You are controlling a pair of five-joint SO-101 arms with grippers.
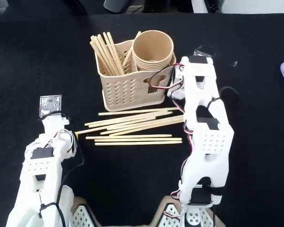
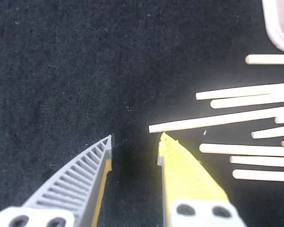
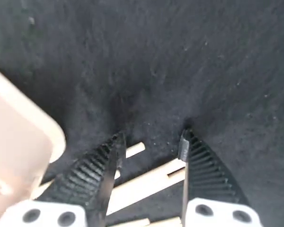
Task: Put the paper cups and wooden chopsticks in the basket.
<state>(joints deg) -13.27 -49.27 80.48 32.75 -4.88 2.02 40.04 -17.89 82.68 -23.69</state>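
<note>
Tan paper cups [image 1: 153, 47] sit stacked in the beige slotted plastic basket [image 1: 128, 87]. Pale wooden chopsticks [image 1: 132, 125] lie loose on the black tabletop [image 1: 38, 56] — left gripper [image 2: 135, 142] and right gripper [image 3: 151, 142] flank them, fingers spread, likely to pinch.

The left arm [image 1: 42, 161] rises from the near edge on the left side, folded low, with its wrist tipped downward. The left gripper [image 2: 135, 139] is partly open, with a clear gap between the tips of its grey finger [image 2: 80, 179] and yellow finger [image 2: 187, 179]. The right arm [image 1: 206, 137] stretches much farther out from the near edge, its wrist bent down at the far end, and the right gripper [image 3: 151, 137] likewise stands parted, its black fingers [image 3: 92, 175] pointing down with tips apart.
</note>
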